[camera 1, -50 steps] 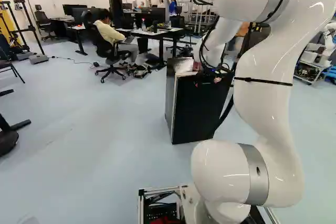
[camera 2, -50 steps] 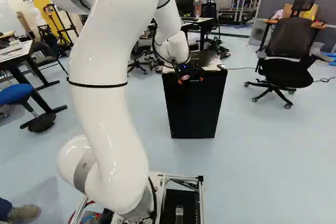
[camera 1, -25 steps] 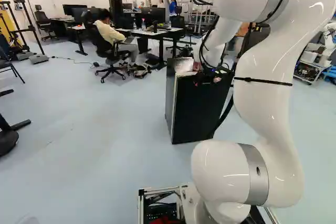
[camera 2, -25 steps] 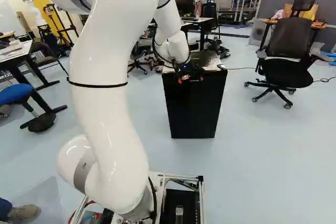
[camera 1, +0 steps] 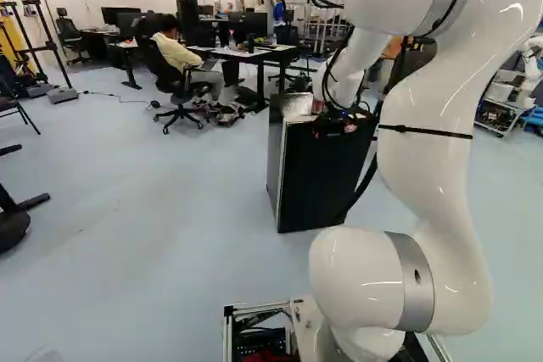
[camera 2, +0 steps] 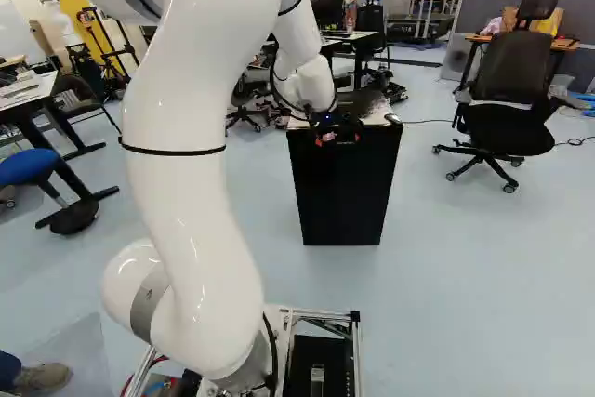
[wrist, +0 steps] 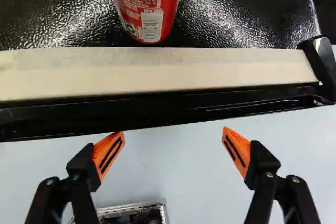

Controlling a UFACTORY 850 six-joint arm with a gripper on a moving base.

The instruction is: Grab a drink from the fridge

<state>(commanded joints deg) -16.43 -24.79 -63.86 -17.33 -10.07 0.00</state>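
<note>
With the red metal can (wrist: pixel 149 6) on top of the black, boxy fridge (camera 2: pixel 342 194) and the black, orange-padded hand (wrist: pixel 172 134) open and empty by its front edge, the approach looks well advanced, but gripping and lifting remain.

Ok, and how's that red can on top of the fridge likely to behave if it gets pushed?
The red can looks upright, so a high push might tip it. Its round side would probably let it roll once down. The fridge top looks finely bumpy, which may slow sliding a little.
</note>
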